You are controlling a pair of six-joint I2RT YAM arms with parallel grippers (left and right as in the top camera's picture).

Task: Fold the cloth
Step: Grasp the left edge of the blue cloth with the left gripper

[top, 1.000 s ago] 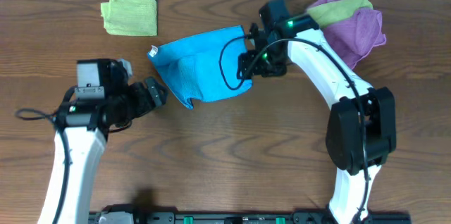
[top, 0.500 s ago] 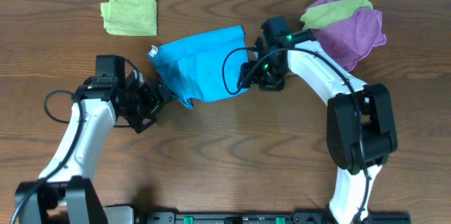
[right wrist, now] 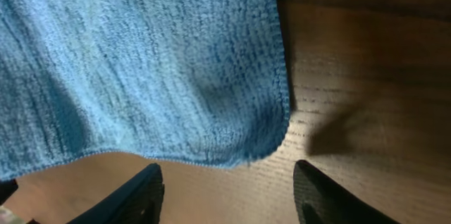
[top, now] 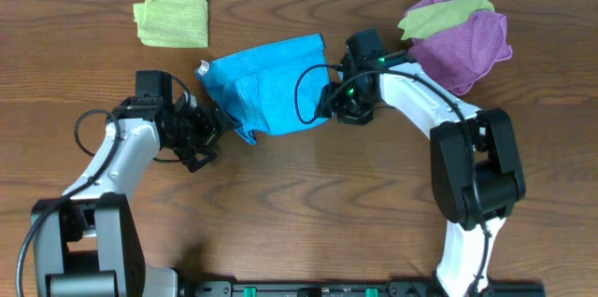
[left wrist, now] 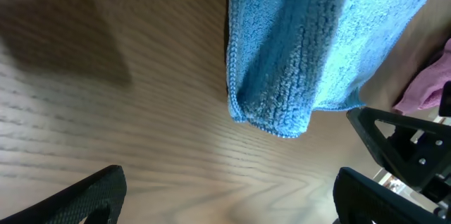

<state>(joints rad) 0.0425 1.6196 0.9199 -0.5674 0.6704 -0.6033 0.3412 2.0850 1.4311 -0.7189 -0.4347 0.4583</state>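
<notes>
The cloth [top: 266, 87] lay rumpled and partly doubled over at mid-tabletop [top: 308, 213], between the two arms. A yellow-green cloth [top: 171, 21] sat well apart at the far left. A purple cloth [top: 467, 47] with a second yellow-green cloth [top: 444, 15] on top was heaped at the far right. From overhead, the right arm's wrist and cable hid the cloth's right edge. The left end effector [left wrist: 225, 203] was spread wide and empty just short of the cloth's near corner. The right end effector [right wrist: 225, 192] also gaped, holding nothing, at the opposite corner. Only the wrist views showed the ribbed weave and stitched hem. The white tag [top: 201, 68], seen only from overhead, was too small to read.
</notes>
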